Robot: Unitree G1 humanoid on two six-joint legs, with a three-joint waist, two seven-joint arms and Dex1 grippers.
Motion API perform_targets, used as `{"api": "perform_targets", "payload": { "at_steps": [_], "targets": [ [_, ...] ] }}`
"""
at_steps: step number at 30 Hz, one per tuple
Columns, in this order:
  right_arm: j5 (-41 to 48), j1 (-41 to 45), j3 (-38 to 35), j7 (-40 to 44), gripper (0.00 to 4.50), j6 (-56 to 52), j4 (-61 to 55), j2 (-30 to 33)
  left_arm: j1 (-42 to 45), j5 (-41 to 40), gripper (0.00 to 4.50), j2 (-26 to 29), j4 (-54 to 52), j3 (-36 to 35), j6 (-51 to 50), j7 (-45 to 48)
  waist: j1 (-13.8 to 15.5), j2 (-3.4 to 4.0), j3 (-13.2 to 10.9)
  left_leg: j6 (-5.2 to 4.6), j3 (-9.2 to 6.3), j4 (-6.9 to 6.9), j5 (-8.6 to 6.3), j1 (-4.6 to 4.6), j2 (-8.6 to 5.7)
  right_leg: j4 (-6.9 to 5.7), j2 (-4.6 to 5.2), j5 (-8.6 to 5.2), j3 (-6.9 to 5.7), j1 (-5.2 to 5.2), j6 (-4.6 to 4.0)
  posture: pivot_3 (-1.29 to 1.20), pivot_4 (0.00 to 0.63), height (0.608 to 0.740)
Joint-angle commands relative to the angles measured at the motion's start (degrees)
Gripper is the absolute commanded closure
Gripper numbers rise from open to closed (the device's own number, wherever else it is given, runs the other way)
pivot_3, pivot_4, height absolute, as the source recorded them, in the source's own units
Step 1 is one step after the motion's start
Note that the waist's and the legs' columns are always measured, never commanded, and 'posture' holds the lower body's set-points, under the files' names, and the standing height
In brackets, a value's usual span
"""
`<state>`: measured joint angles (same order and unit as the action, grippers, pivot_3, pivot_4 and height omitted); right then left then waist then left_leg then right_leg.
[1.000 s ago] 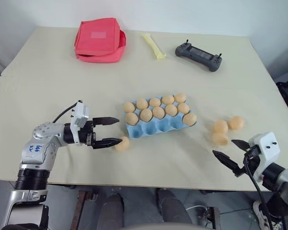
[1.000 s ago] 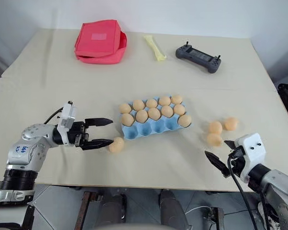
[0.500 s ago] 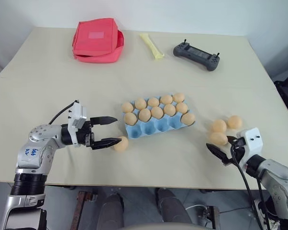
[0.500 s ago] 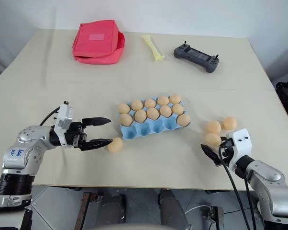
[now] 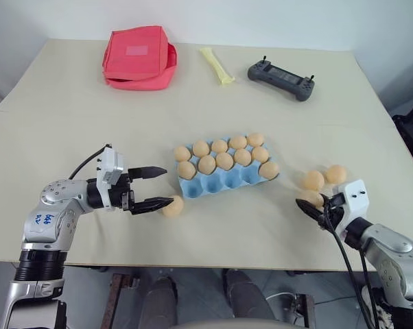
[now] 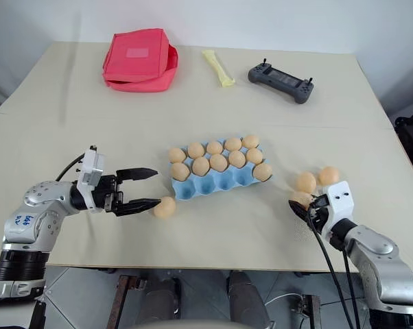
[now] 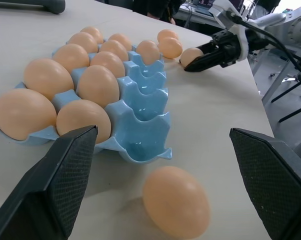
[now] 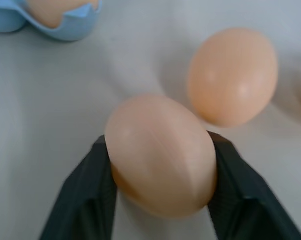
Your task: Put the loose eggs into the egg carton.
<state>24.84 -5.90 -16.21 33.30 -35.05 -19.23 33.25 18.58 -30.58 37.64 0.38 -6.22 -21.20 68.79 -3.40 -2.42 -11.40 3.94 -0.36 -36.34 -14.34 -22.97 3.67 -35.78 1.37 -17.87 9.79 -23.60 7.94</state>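
The light blue egg carton (image 5: 220, 182) sits mid-table with several eggs in its two far rows; its near row of cups is bare but for one egg at the right end. One loose egg (image 5: 172, 205) lies by the lower fingertip of my left gripper (image 5: 169, 185), which is open and level, just left of the carton. Right of the carton lie two more loose eggs (image 5: 313, 179) (image 5: 335, 173). My right gripper (image 5: 309, 204) is shut on a third loose egg (image 8: 160, 155) resting on the table, its fingers (image 8: 90, 180) pressed against both sides.
A red fabric pouch (image 5: 139, 57) lies at the far left, a pale yellow strip (image 5: 219, 65) and a black controller (image 5: 282, 79) at the far middle and right. The table's front edge runs just below both grippers.
My right gripper moved forward to the nearest loose egg and closed on it. The left gripper stayed where it was, still open.
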Motion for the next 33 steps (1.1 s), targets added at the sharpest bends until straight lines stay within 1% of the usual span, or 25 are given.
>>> {"api": "perform_targets", "payload": {
  "at_steps": [1, 5, 8, 13, 16, 18, 21, 23, 25, 27, 28, 31, 32, 33],
  "targets": [
    [4.09, -2.03, -1.25, 2.47, 2.9, -3.78, -6.64, 2.52, -0.47, -1.26, 0.0, 0.32, -1.95, -1.47, 0.78, 0.04, -0.02, 0.0, 0.0, 0.0, 0.0, 0.01, 0.0, 0.0, 0.0, 0.0, 0.0, 0.0, 0.0, 0.0, 0.0, 0.0, 0.15, 0.74],
    [10.17, -1.64, -1.47, 4.63, 2.91, -9.5, -14.93, 5.98, -0.35, -1.19, 0.0, 0.46, -1.46, -1.7, 0.9, 0.17, -0.12, 0.0, 0.0, 0.0, 0.0, -0.01, 0.0, 0.0, 0.0, 0.0, 0.0, -0.01, 0.01, 0.0, -0.01, 0.0, 0.15, 0.74],
    [11.82, 4.45, 0.64, 3.69, 2.91, -11.94, -15.83, 7.26, -0.21, -1.14, 0.0, 0.29, -1.51, -1.61, 0.84, -0.03, -0.29, 0.0, 0.0, -0.01, 0.0, -0.05, 0.01, 0.02, 0.01, -0.01, -0.01, -0.02, 0.01, 0.01, -0.05, 0.0, 0.15, 0.74],
    [8.93, 18.88, 9.3, 3.51, 2.91, -12.32, -8.02, 5.74, 0.4, -0.95, 0.0, -0.24, -1.49, -1.33, 0.88, -0.64, -1.03, -0.03, -0.01, -0.09, 0.0, -0.09, 0.09, -0.02, 0.0, 0.15, 0.01, 0.05, 0.02, 0.03, -0.16, 0.0, 0.15, 0.74],
    [6.39, 25.13, 14.28, 3.96, 2.91, -10.83, -3.15, 4.26, 0.15, -0.98, 0.0, -0.35, -2.02, -1.42, 0.81, -0.94, -1.14, -0.03, -0.01, -0.09, 0.0, -0.02, 0.09, -0.11, 0.0, 0.16, 0.01, 0.04, 0.01, -0.04, -0.16, 0.0, 0.15, 0.74],
    [4.38, 30.22, 18.07, 4.63, 2.91, -9.4, 0.88, 2.12, -0.61, -1.2, 0.0, -0.35, -3.06, -1.83, 0.62, -1.56, -1.23, -0.02, -0.01, -0.07, 0.0, 0.06, 0.08, -0.14, 0.0, 0.13, 0.02, 0.18, 0.01, -0.1, 0.1, 0.0, 0.15, 0.74],
    [2.45, 34.36, 20.85, 5.63, 2.91, -7.75, 5.07, 0.3, -1.79, -1.51, 0.0, -0.25, -4.38, -2.28, 0.41, -2.2, -1.39, -0.02, -0.01, -0.05, 0.0, 0.23, 0.06, -0.15, 0.01, 0.1, 0.02, 0.44, -0.02, -0.21, 0.61, 0.0, 0.15, 0.74],
    [1.12, 35.92, 22.27, 6.34, 2.91, -6.78, 7.23, -0.24, -2.71, -1.66, 0.0, -0.21, -5.33, -2.61, 0.27, -2.62, -1.35, -0.02, -0.01, -0.04, -0.02, 0.3, 0.02, -0.16, 0.03, 0.04, 0.01, 0.37, -0.08, -0.27, 0.57, 0.0, 0.15, 0.74],
    [0.71, 36.21, 22.96, 7.38, 2.22, -6.85, 7.58, 0.07, -3.45, -1.81, 0.0, -0.22, -6.12, -2.97, 0.14, -3.07, -1.31, -0.01, -0.01, -0.04, -0.02, 0.33, 0.0, -0.2, 0.04, -0.01, 0.01, 0.29, -0.1, -0.33, 0.54, 0.0, 0.15, 0.74],
    [0.7, 36.0, 22.95, 8.11, 1.68, -7.13, 6.9, 0.42, -4.01, -1.95, 0.0, -0.18, -6.72, -3.25, 0.05, -3.43, -1.23, -0.02, -0.01, -0.02, -0.02, 0.32, -0.04, -0.21, 0.04, -0.02, 0.01, 0.22, -0.1, -0.34, 0.56, 0.0, 0.15, 0.74],
    [0.79, 35.89, 22.54, 8.23, 1.25, -7.4, 6.22, 0.63, -4.29, -2.05, 0.0, -0.15, -6.99, -3.34, 0.01, -3.57, -1.23, -0.02, -0.01, 0.0, -0.02, 0.3, -0.05, -0.22, 0.04, -0.03, 0.02, 0.21, -0.11, -0.33, 0.56, 0.0, 0.15, 0.74],
    [1.36, 35.12, 21.19, 8.65, 0.22, -8.44, 3.41, 1.79, -4.83, -2.27, 0.0, -0.07, -7.5, -3.42, 0.0, -3.76, -1.29, -0.02, -0.01, -0.01, -0.02, 0.22, -0.05, -0.22, 0.03, -0.09, 0.02, 0.22, -0.1, -0.33, 0.58, 0.0, 0.15, 0.74],
    [1.65, 34.97, 20.73, 8.65, 0.05, -8.86, 2.64, 2.1, -4.88, -2.35, 0.0, -0.06, -7.58, -3.43, -0.06, -3.82, -1.3, -0.02, -0.01, -0.01, -0.02, 0.22, -0.05, -0.21, 0.03, -0.11, 0.02, 0.22, -0.1, -0.33, 0.58, 0.0, 0.15, 0.74],
    [2.14, 34.69, 19.76, 8.4, 0.05, -9.44, 1.4, 2.5, -4.72, -2.35, 0.0, -0.15, -7.43, -3.31, -0.07, -3.88, -1.32, -0.02, -0.01, -0.01, -0.02, 0.22, -0.05, -0.2, 0.03, -0.14, 0.02, 0.22, -0.1, -0.33, 0.57, 0.0, 0.15, 0.74]
  ]
}}
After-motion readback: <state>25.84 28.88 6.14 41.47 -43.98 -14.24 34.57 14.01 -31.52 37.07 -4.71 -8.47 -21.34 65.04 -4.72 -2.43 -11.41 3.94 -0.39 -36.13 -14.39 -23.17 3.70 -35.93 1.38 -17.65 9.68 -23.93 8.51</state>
